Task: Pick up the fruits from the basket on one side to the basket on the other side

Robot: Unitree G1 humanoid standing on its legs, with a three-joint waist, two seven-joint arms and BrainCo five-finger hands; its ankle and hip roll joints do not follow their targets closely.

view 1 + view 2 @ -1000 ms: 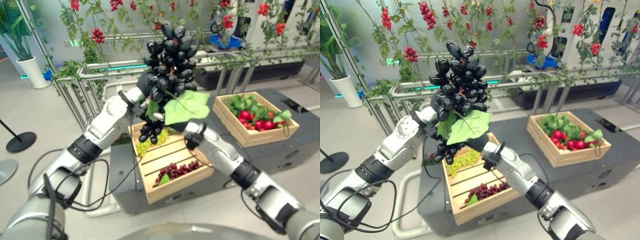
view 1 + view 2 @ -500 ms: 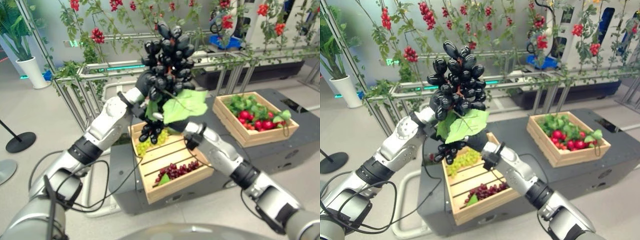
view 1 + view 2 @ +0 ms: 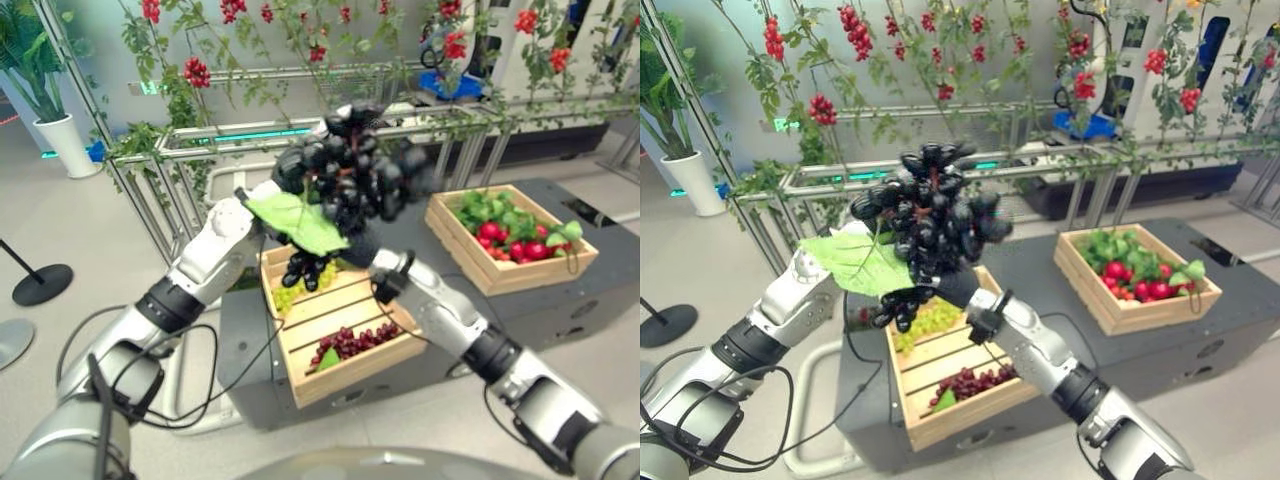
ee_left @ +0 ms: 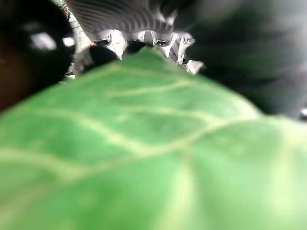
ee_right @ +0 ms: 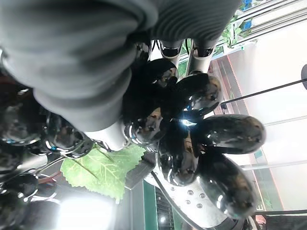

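Note:
A big bunch of black grapes (image 3: pixel 355 180) with a broad green leaf (image 3: pixel 295 220) hangs in the air between my two hands, above the near wooden crate (image 3: pixel 345 372). My right hand (image 3: pixel 357 247) comes up from below, its fingers (image 5: pixel 170 48) and thumb curled in among the grapes. Behind the leaf, at the bunch's left side, is my left hand (image 3: pixel 288 166); in the left wrist view the leaf (image 4: pixel 153 143) covers what lies past it. The near crate holds green grapes (image 3: pixel 288 295) and red grapes (image 3: pixel 352 342). A second crate (image 3: pixel 520 272) at the right holds red fruits and leaves.
Both crates rest on a dark low table (image 3: pixel 600 290). Behind it runs a metal railing (image 3: pixel 200 140) with vines and red berry clusters. A potted plant (image 3: pixel 55 130) stands at the far left, and a round post base (image 3: pixel 40 283) sits on the floor.
The bunch has tipped from upright to lying over toward the right and sits lower. The leaf has swung from the right side to the left, over my left hand.

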